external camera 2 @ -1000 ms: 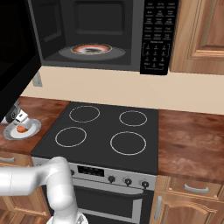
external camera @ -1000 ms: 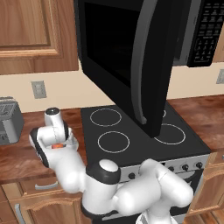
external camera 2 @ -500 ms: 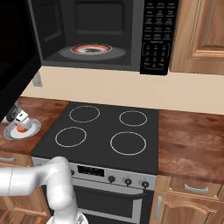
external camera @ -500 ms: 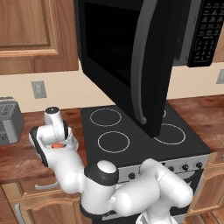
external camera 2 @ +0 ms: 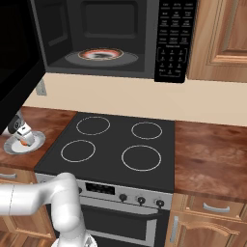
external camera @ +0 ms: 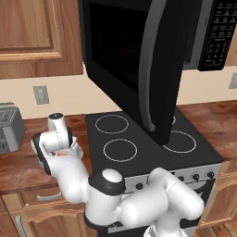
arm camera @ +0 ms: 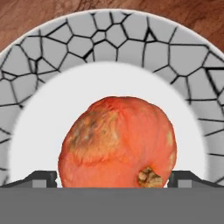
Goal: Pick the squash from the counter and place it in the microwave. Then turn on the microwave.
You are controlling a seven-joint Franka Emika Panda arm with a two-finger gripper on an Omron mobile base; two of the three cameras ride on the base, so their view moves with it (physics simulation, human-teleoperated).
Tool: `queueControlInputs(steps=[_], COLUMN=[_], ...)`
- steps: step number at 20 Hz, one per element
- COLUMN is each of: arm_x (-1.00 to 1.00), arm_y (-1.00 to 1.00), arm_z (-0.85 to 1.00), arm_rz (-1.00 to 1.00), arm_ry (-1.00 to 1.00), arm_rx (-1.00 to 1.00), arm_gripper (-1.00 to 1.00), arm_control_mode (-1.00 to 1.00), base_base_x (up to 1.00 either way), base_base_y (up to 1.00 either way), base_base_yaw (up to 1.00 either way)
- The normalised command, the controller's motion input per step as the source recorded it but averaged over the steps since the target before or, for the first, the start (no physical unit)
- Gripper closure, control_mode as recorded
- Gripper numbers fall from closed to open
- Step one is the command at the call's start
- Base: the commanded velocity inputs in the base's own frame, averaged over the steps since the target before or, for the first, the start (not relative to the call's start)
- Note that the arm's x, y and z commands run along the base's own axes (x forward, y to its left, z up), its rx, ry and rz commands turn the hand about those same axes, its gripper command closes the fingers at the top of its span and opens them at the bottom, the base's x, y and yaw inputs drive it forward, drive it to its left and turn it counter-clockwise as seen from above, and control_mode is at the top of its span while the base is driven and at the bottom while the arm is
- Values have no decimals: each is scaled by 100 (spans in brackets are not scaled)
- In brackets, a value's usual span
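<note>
The squash (arm camera: 118, 144), an orange-red lump, lies in the middle of a white plate (arm camera: 109, 35) with a grey cracked rim. My gripper (arm camera: 113, 177) is open, with one dark fingertip (arm camera: 41, 177) on each side of the squash, low around it and not closed on it. From the right base view the gripper (external camera 2: 22, 137) stands over the squash (external camera 2: 23, 143) on the plate (external camera 2: 36, 141), on the wooden counter (external camera 2: 53, 118) left of the stove. The microwave (external camera 2: 111, 38) hangs above with its door (external camera: 139, 60) swung wide open and a turntable (external camera 2: 101, 54) inside.
The black stovetop (external camera 2: 116, 144) with its rings lies right of the plate. The open door (external camera 2: 14, 62) hangs out over the stovetop, up and to the right of my hand (external camera: 55, 141). A grey toaster (external camera: 10, 127) stands at the far left, and the keypad (external camera 2: 173, 38) is on the microwave's right side.
The hand has hardly moved over the plate. The jaws stay open around the squash.
</note>
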Motion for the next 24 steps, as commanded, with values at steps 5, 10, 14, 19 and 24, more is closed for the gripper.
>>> queueControlInputs(steps=[5,10,14,19,24], arm_x=[1,8,5,1,0], arm_y=[-3,-5,-3,-1,-1], arm_z=[-14,-5,-1,-5,-10], arm_rz=[-6,-6,-7,-8,-9], arm_ry=[7,4,1,0,1], arm_rx=[0,0,0,-2,-1], arm_gripper=[-100,-100,-100,-100,-100], arm_control_mode=[-100,-100,-100,-100,-100], base_base_x=[0,0,0,0,0], base_base_y=[0,0,0,0,0], base_base_yaw=[0,0,0,0,0])
